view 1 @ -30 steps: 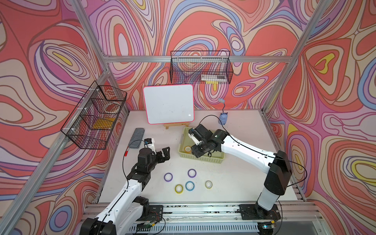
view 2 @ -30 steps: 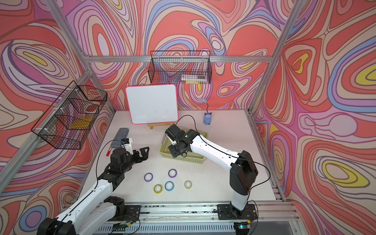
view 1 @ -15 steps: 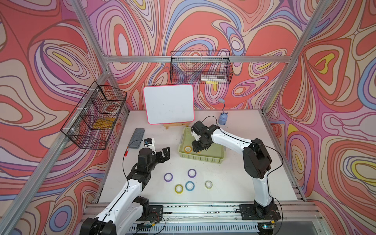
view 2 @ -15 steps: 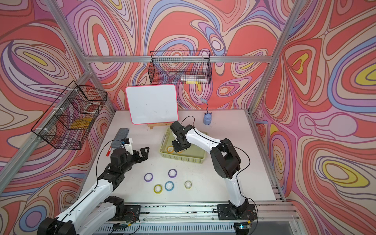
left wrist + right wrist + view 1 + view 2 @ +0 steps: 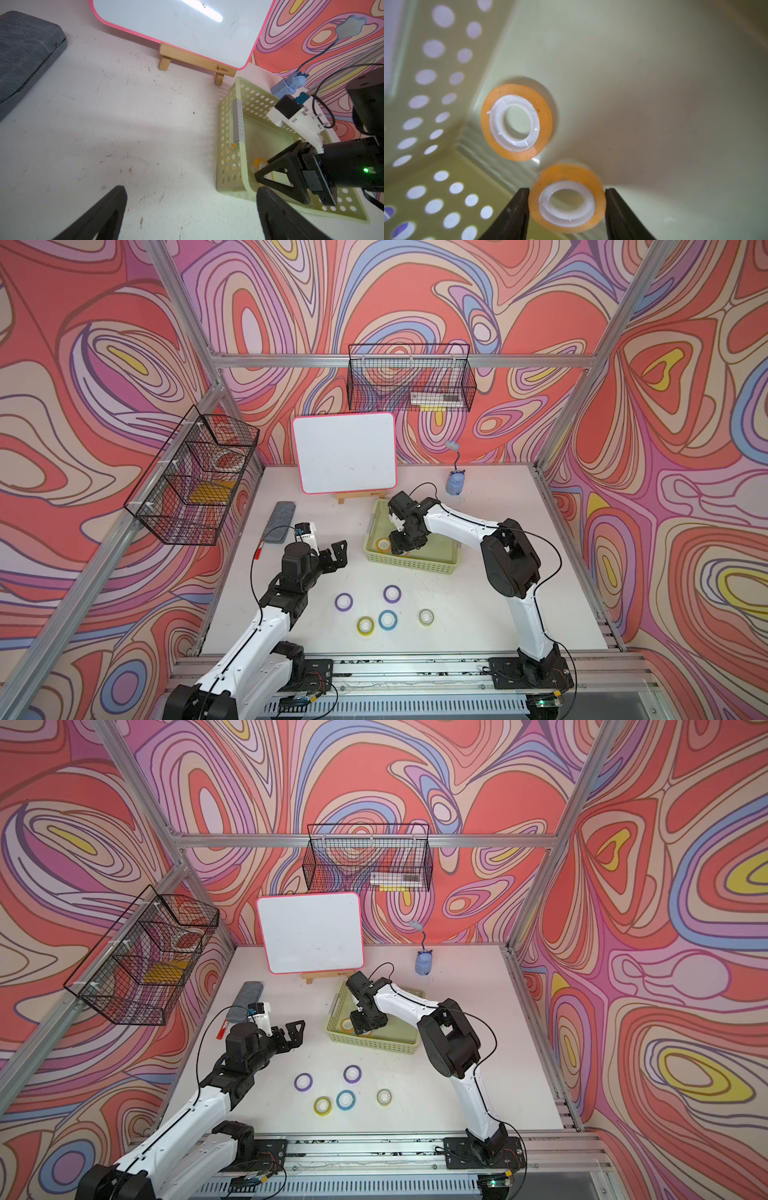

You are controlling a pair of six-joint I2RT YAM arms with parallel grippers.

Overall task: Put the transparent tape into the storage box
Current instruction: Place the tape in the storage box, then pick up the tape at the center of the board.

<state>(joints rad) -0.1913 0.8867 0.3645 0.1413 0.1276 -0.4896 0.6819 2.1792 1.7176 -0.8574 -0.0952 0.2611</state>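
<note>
The storage box (image 5: 411,566) (image 5: 374,1046) (image 5: 226,128) is a pale yellow-green perforated basket on the table right of centre. My right gripper (image 5: 398,546) (image 5: 360,1026) (image 5: 566,190) reaches down into its left end. An orange-tinted transparent tape roll (image 5: 566,172) with a white core sits between its fingers, which stand against both sides of the roll just above the box floor (image 5: 654,83). A second roll of the same kind (image 5: 517,88) (image 5: 383,544) (image 5: 259,163) lies flat in the box corner beside it. My left gripper (image 5: 332,556) (image 5: 289,1034) (image 5: 192,189) hangs open and empty over bare table left of the box.
Several loose tape rolls lie nearer the front: purple (image 5: 343,602), purple (image 5: 392,593), yellow (image 5: 365,626), blue (image 5: 387,619), pale (image 5: 426,617). A whiteboard on an easel (image 5: 345,452), a grey eraser (image 5: 279,520), a red marker (image 5: 259,551) and a blue figure (image 5: 455,481) stand further back.
My right arm has folded its elbow up and brought the gripper with the roll down into the box's left end. The left arm has not moved.
</note>
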